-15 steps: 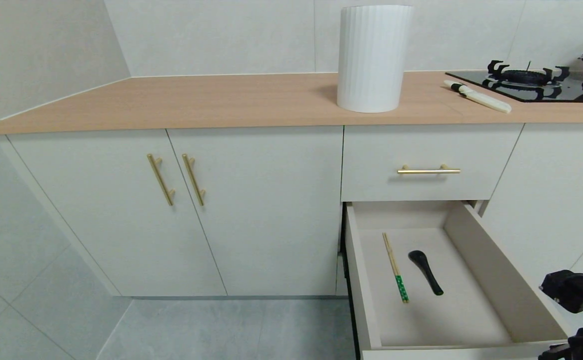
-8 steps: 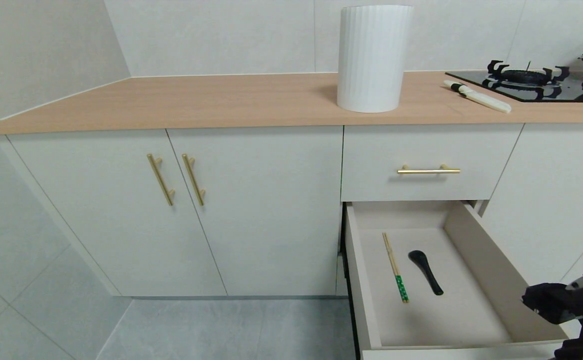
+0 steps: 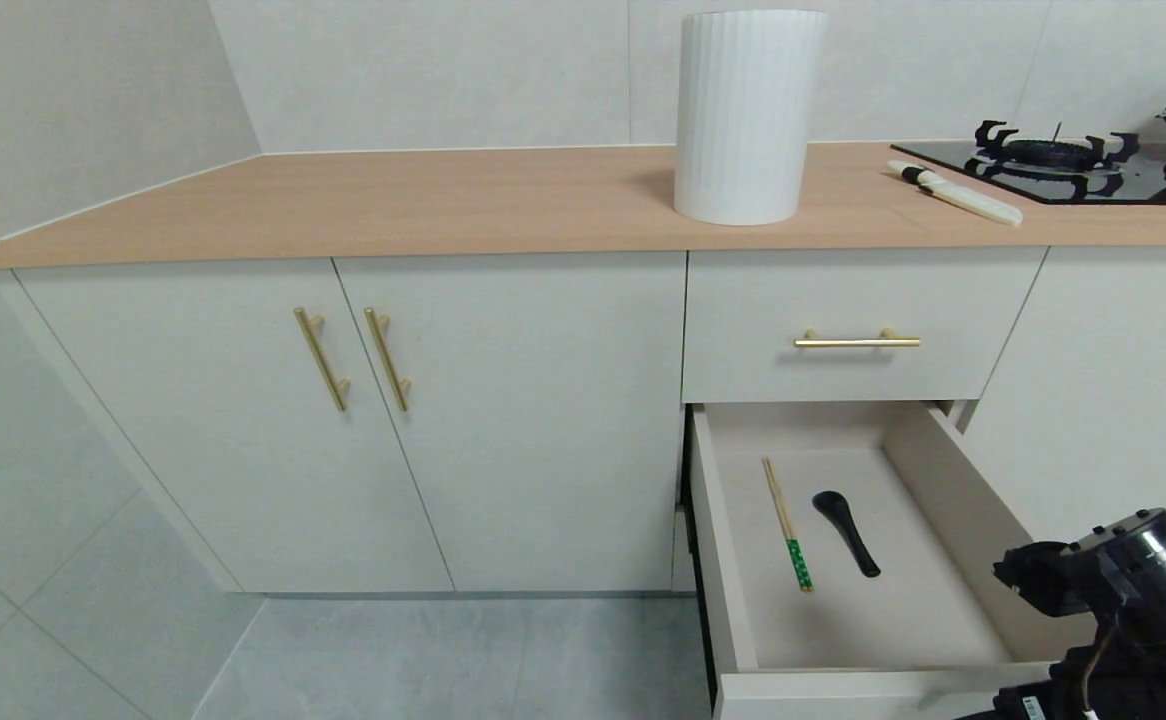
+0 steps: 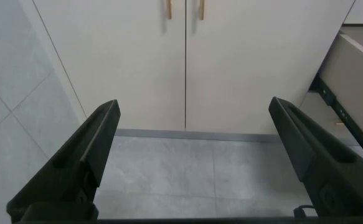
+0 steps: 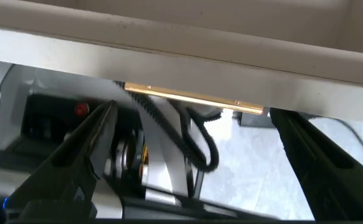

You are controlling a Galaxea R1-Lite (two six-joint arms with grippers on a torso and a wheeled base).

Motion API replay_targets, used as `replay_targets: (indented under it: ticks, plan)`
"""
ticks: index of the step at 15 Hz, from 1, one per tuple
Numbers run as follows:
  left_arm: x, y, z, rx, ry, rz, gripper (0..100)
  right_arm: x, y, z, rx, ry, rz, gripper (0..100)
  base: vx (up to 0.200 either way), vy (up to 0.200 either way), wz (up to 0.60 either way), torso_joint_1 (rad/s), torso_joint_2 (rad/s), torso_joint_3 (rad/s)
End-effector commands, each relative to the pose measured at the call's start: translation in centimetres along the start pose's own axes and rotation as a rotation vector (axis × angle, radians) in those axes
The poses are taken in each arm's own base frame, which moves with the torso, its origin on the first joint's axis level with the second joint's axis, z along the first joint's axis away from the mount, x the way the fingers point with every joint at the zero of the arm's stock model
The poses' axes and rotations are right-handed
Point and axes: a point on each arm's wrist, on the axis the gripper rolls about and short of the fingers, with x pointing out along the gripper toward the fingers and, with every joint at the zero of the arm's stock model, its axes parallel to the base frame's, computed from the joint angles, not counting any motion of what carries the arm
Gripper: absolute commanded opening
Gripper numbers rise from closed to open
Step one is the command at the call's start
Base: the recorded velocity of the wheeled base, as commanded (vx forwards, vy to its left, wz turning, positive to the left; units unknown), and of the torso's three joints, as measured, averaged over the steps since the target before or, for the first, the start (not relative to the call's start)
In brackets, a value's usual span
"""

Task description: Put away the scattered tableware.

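Drawer [image 3: 953, 500]: chopsticks [image 3: 786, 525] at 9 o'clock of black spoon [image 3: 846, 518]
Counter [image 3: 393, 205]: white canister [image 3: 746, 115]; knife [image 3: 955, 193] at its 3 o'clock

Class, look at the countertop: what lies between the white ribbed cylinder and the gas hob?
A white knife lies flat on the wooden countertop between the cylinder and the hob, seen in the head view.

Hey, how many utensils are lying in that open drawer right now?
2: a pair of chopsticks on the left of the drawer floor, and a black spoon beside it on the right, not touching. The near right corner is hidden.
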Motion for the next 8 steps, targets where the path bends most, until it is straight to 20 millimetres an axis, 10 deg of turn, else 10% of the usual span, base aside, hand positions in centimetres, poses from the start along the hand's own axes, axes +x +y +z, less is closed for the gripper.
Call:
replay_targets:
  ticks: [1,8]
  plan:
    - [0.0,0.0,0.0,0.000,0.000,0.001,100,1.0,0.2,0.3,-0.004,0.020,-0.007,100,0.000,0.000,0.00,0.000,0.00,0.000]
    - [0.0,0.0,0.0,0.000,0.000,0.001,100,5.0,1.1,3.3,-0.005,-0.118,-0.063,100,0.000,0.000,0.00,0.000,0.00,0.000]
